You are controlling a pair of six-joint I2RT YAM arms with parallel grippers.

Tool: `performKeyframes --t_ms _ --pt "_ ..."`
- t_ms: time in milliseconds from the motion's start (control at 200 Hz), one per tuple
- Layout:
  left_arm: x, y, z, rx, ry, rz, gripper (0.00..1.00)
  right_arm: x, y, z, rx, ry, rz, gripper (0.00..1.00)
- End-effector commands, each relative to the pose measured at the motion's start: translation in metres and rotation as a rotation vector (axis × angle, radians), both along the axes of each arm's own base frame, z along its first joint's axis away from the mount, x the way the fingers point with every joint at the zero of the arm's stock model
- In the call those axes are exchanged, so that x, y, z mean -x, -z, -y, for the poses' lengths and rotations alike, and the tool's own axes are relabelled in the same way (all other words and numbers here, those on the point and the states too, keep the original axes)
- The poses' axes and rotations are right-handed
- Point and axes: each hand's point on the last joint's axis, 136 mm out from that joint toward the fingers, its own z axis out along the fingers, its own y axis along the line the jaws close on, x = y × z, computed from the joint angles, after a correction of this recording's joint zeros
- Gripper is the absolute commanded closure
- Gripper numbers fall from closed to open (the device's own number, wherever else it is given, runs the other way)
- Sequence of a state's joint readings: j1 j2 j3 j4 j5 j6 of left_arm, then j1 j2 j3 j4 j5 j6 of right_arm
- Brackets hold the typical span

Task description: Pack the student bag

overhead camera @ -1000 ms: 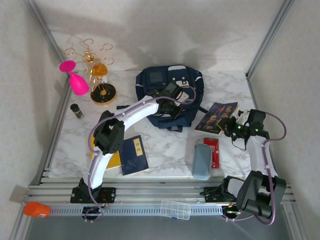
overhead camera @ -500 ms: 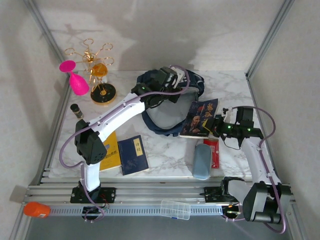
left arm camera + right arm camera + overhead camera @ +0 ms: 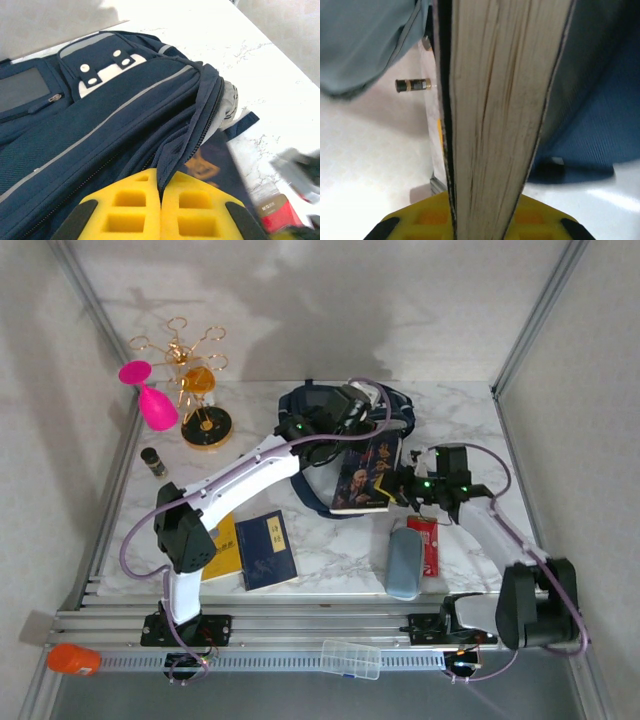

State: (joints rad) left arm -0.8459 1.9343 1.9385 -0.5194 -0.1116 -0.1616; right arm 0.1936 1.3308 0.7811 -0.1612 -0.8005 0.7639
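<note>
Marble tabletop [image 3: 340,540] w/ student bag [image 3: 308,398], book [image 3: 365,475]

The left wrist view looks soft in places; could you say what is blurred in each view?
Left wrist view: backpack sharp, the grey shape at the right edge smeared. Right wrist view: book pages crisp, the small bottle slightly soft. Top view: sharp, with soft shadows on the back wall.

**Navy bag nipped at its zip edge**

The student bag [image 3: 308,405] lies front face up, navy with thin pale stripes, a white buckle patch and a grey square panel. A fold of its zippered rim sits pinched between the closed pads of the left gripper [image 3: 161,202]. Just beyond them the mouth gapes, with pale lining showing.
</note>
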Motion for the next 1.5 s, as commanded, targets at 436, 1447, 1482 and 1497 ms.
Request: performKeyframes --t_ms 436,1447,1482,1497 --pt "-0.005 -0.111 -0.026 0.218 -0.147 0.243 1.0 -0.138 0.074 -0.041 0.281 -0.107 0.145 0.86" --pt "-0.022 -0.088 -0.026 0.172 -0.148 0.203 1.0 -0.065 0.096 -0.026 0.62 -0.045 0.181 0.75" --pt "-0.022 -0.087 -0.026 0.168 -0.15 0.199 1.0 -0.074 0.098 -0.022 0.651 -0.022 0.193 0.8" --pt "-0.021 -0.088 -0.027 0.168 -0.15 0.199 1.0 -0.076 0.099 -0.02 0.663 -0.013 0.196 0.82"
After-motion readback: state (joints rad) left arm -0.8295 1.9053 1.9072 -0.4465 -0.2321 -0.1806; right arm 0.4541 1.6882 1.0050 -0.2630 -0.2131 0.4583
